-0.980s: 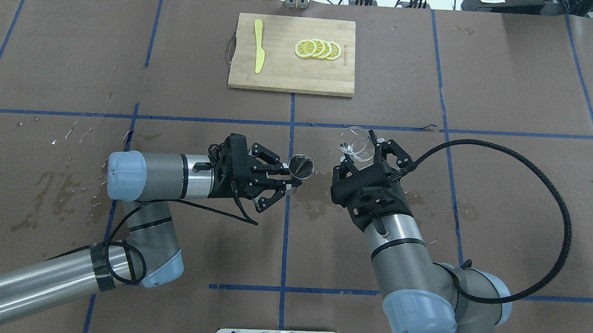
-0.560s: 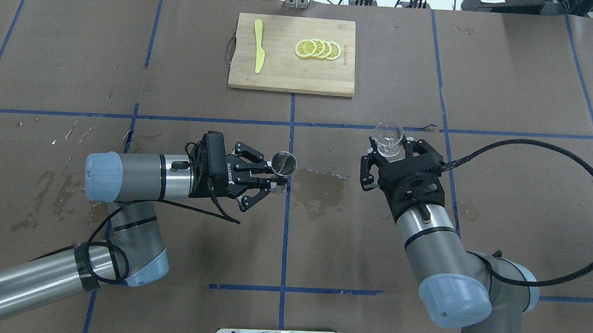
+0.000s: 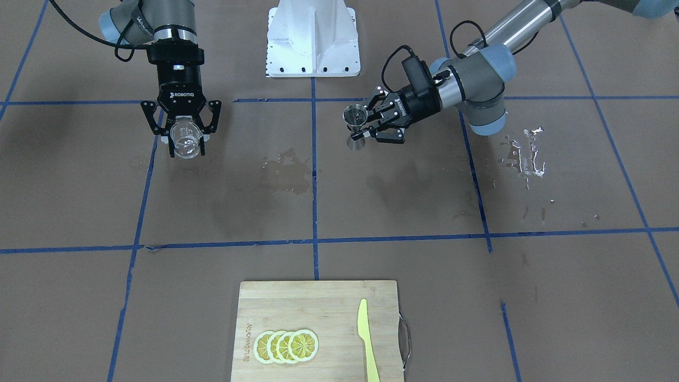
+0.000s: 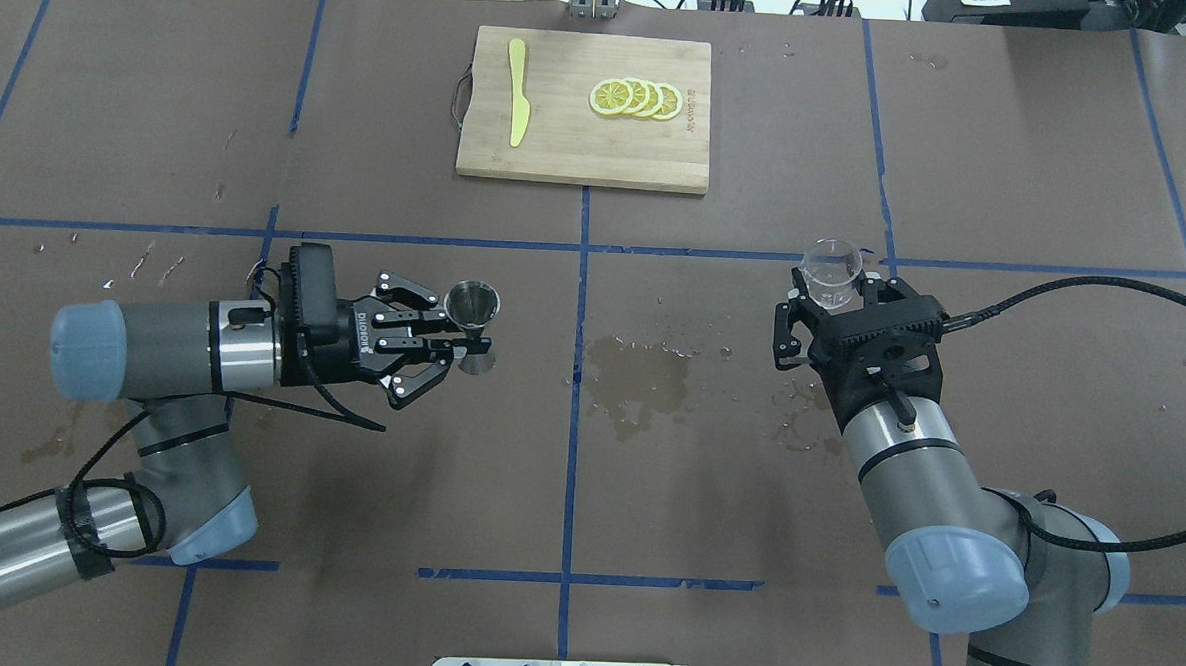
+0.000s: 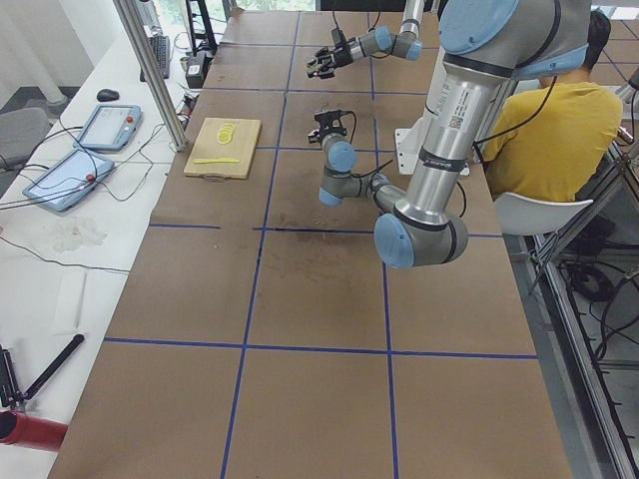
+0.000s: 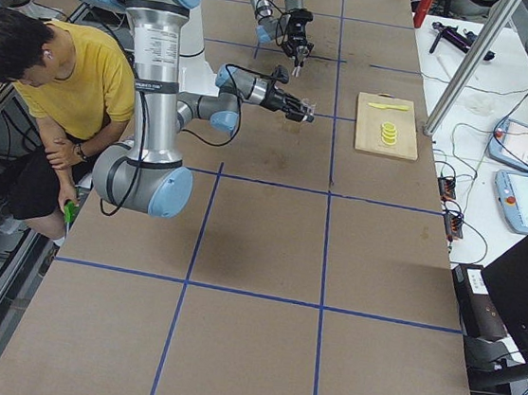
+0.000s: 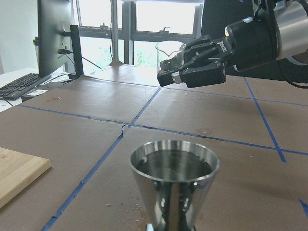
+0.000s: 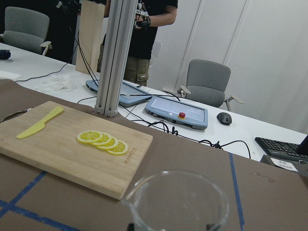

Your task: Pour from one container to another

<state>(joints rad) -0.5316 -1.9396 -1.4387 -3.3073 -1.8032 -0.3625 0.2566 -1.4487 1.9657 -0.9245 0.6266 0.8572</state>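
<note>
Cutting board (image 4: 581,152) bears overlapping lemon slices (image 4: 635,99), yellow knife (image 4: 517,91); wet patch (image 4: 636,370) on table (image 4: 1012,141).

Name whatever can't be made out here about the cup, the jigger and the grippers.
- Clear cup: base and the grip on it cut off by the right wrist view's bottom edge; markings too small in other views.
- Metal jigger: lower cone cut off by the left wrist view's bottom edge; its mirror-like inside hides any liquid level.
- Left gripper and right gripper: too small in both side views to judge.
</note>
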